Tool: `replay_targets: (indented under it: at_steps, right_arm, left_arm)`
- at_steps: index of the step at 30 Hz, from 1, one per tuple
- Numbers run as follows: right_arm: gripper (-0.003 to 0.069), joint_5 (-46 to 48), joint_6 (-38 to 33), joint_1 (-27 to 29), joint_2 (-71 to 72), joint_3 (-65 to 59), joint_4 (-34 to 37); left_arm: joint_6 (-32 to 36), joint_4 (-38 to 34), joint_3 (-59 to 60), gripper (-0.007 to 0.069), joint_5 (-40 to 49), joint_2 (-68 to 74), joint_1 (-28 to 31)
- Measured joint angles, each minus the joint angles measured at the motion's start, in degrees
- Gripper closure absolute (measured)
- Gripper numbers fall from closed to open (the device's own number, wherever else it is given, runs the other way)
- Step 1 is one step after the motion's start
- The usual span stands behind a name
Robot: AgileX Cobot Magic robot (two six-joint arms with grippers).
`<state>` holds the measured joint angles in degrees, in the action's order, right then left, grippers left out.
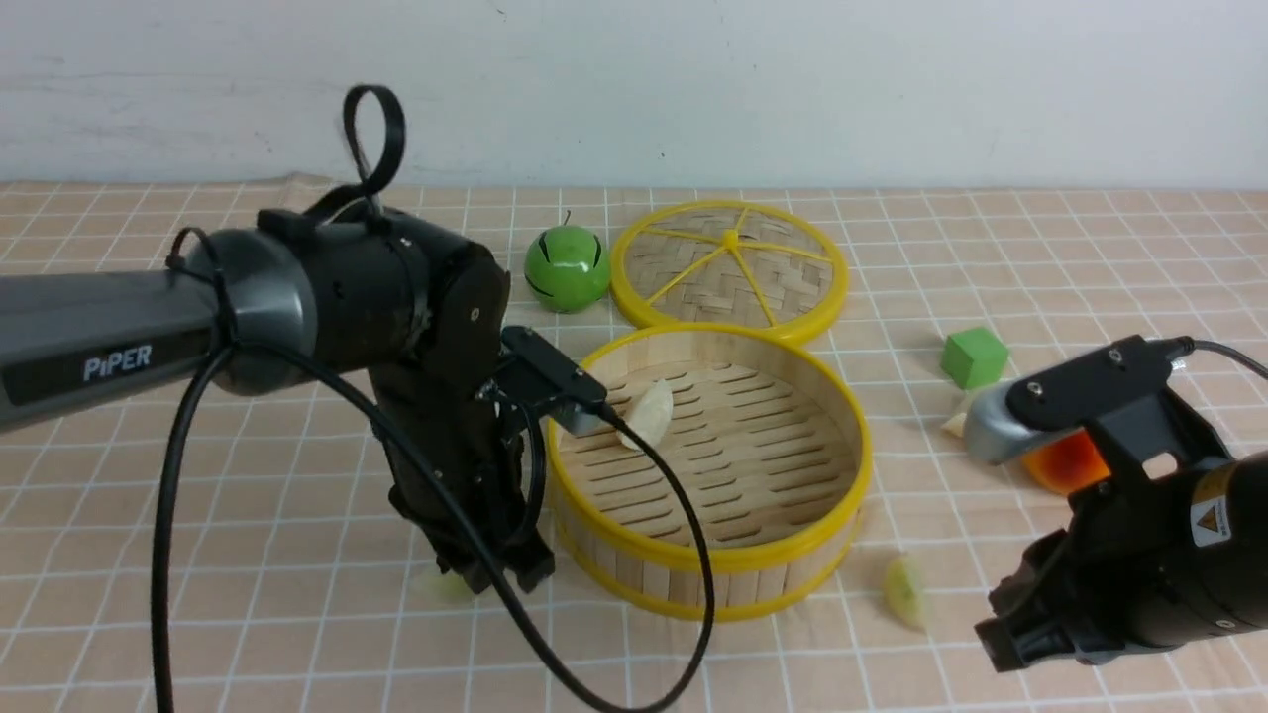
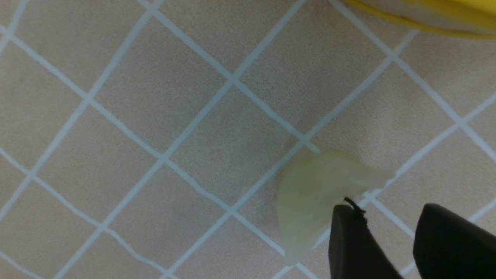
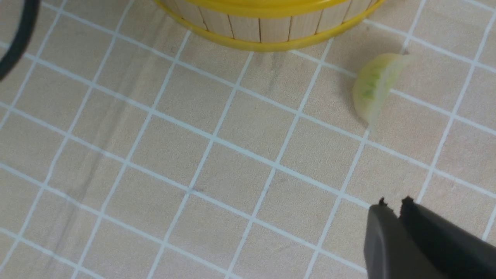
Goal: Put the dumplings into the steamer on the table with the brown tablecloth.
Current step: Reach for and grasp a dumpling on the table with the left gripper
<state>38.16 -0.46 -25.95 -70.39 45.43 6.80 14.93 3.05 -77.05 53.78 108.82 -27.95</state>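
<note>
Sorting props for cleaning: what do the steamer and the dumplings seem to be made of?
Steamer: matte pale wood or bamboo strips with visible seams; glossy yellow rims, probably plastic. Dumplings: translucent whitish-green, smooth sheen, likely soft plastic or rubber; uncertain.

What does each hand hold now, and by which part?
Nothing. The left hand is open beside a dumpling; the right hand is shut and empty.
</note>
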Motion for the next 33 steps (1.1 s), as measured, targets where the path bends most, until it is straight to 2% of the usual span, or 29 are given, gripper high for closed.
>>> replay_targets:
  at_steps: [6,10,15,26,33]
  right_arm:
    - [0.059,0.12,0.0,0.0,0.01,0.0,-0.06]
    - [0.0584,0.0,0.0,0.0,0.01,0.0,-0.06]
    - [0.0578,-0.11,0.0,0.0,0.01,0.0,-0.06]
    - [0.0565,-0.11,0.0,0.0,0.01,0.0,-0.06]
    - [0.0564,-0.11,0.0,0.0,0.01,0.0,-0.06]
  left_arm:
    - [-0.27,-2.67,0.02,0.0408,-1.3,0.52,4.82]
    - [-0.25,-12.34,0.02,0.0403,-1.96,1.06,8.34]
    - [1.36,-17.51,0.02,0.0358,-1.0,2.14,8.46]
    - [1.47,-15.97,0.02,0.0344,-3.93,3.65,8.46]
    - [-2.83,-16.64,0.02,0.0335,-4.2,4.92,8.28]
